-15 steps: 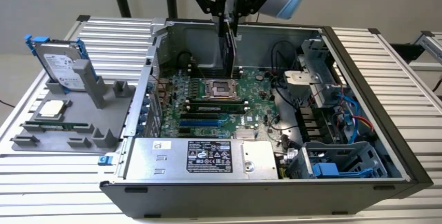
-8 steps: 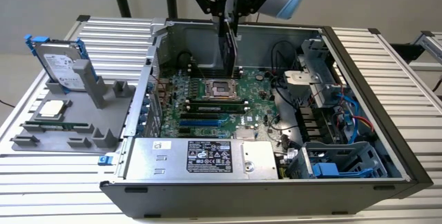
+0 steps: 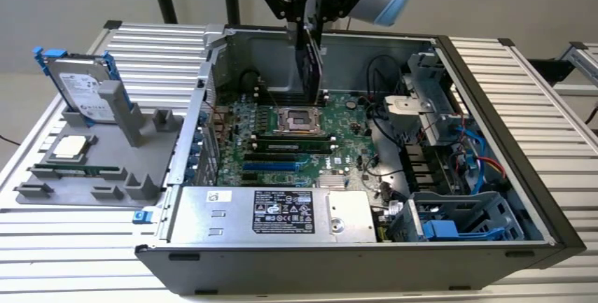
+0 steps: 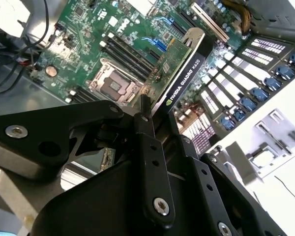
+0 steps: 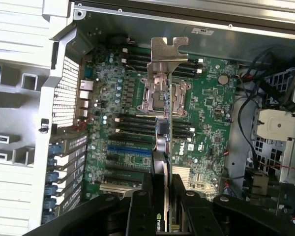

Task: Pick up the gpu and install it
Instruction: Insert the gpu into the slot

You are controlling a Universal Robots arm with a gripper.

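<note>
My gripper (image 3: 307, 26) hangs over the open computer case (image 3: 486, 79), shut on the gpu (image 3: 309, 72). The card hangs on edge below the fingers, above the green motherboard (image 3: 351, 145) and near its processor socket (image 3: 297, 119). In the second wrist view the gpu (image 4: 183, 64) shows its black cooler and green board, pinched between my fingers (image 4: 146, 129). In the first wrist view the gpu (image 5: 163, 142) is seen edge-on, its silver end bracket (image 5: 168, 49) pointing away from my gripper (image 5: 163, 199). The card is not touching the board.
A grey holder (image 3: 140, 131) on the exterior view's left carries a hard drive with blue rails (image 3: 82, 89), a processor (image 3: 70, 148) and a memory stick (image 3: 75, 171). Inside the case are the power supply (image 3: 271, 212), a drive cage (image 3: 458, 219) and loose cables (image 3: 472, 152).
</note>
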